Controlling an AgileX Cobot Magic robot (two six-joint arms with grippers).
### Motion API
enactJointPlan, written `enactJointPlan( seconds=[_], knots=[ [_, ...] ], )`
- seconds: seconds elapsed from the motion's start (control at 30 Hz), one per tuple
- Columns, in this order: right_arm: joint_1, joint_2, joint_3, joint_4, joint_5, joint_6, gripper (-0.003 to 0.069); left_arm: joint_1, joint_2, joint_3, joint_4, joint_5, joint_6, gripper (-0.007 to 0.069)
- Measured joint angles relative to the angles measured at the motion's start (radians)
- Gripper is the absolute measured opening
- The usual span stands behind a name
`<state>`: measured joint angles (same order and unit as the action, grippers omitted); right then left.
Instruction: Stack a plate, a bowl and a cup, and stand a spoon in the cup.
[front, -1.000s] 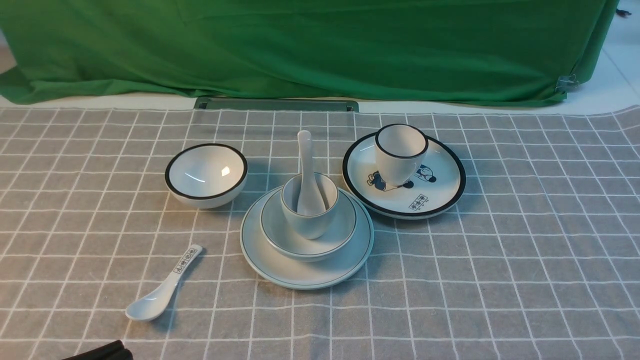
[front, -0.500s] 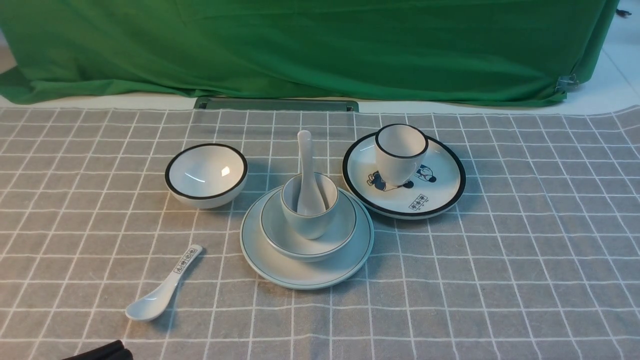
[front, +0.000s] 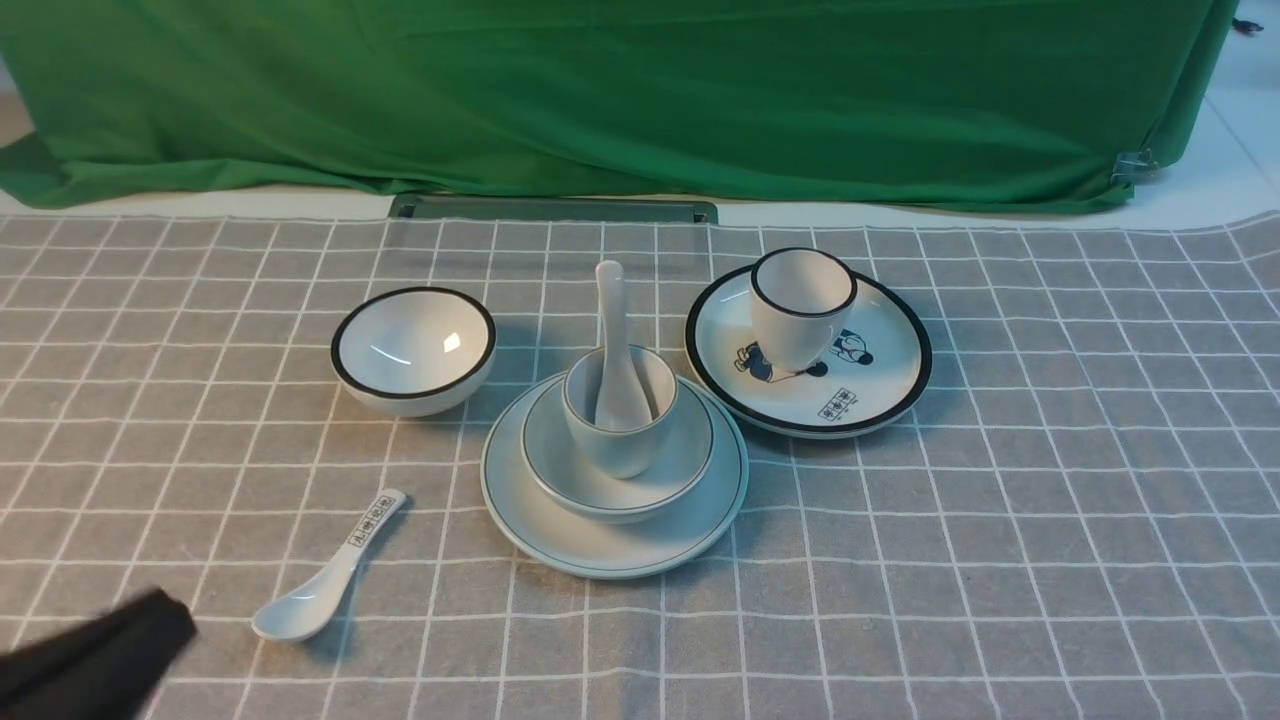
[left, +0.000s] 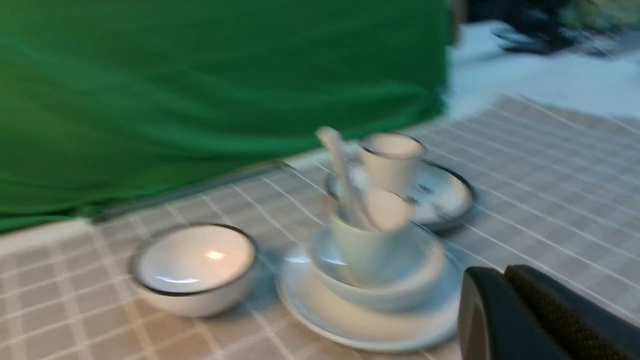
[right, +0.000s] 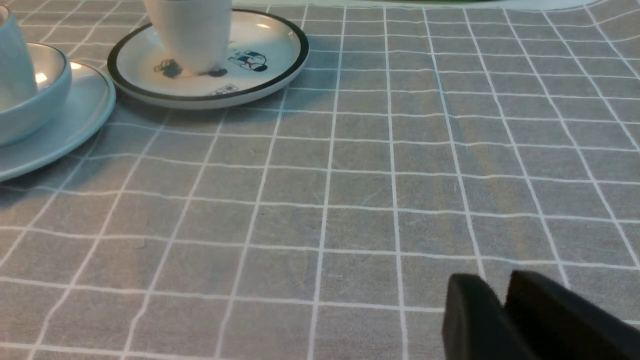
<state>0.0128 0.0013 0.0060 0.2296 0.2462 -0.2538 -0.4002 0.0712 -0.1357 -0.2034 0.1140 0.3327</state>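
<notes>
Plate sits mid-cloth w/ bowl on it, cup in bowl, spoon standing in cup, handle leaning toward the backdrop. Left gripper is at the near left corner, fingers pressed together, nothing held, well apart from the stack, which lies ahead and to its right. Right gripper shows only in its wrist view: narrow gap btwn fingers, empty, low over bare cloth, stack off to its left.

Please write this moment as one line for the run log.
stack: plate > bowl > cup > spoon standing | left gripper: shut, empty | right gripper: empty
</notes>
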Motion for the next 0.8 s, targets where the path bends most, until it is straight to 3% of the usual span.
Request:
enactJointPlan(
  seconds=[0.2, 0.33, 0.53, 0.8],
  knots=[
    [0.000, 0.000, 0.000, 0.000, 0.000, 0.000, 0.0162, 0.168, -0.058, 0.083, 0.000, -0.051, -0.018, 0.0013],
    [0.000, 0.000, 0.000, 0.000, 0.000, 0.000, 0.0171, 0.273, -0.069, 0.139, 0.001, -0.043, -0.095, 0.0013],
    [0.000, 0.000, 0.000, 0.000, 0.000, 0.000, 0.0176, 0.293, -0.070, 0.142, 0.010, 0.118, -0.132, 0.0013],
    [0.000, 0.000, 0.000, 0.000, 0.000, 0.000, 0.0190, 0.293, -0.070, 0.142, 0.011, 0.128, -0.132, 0.0013]
  ],
)
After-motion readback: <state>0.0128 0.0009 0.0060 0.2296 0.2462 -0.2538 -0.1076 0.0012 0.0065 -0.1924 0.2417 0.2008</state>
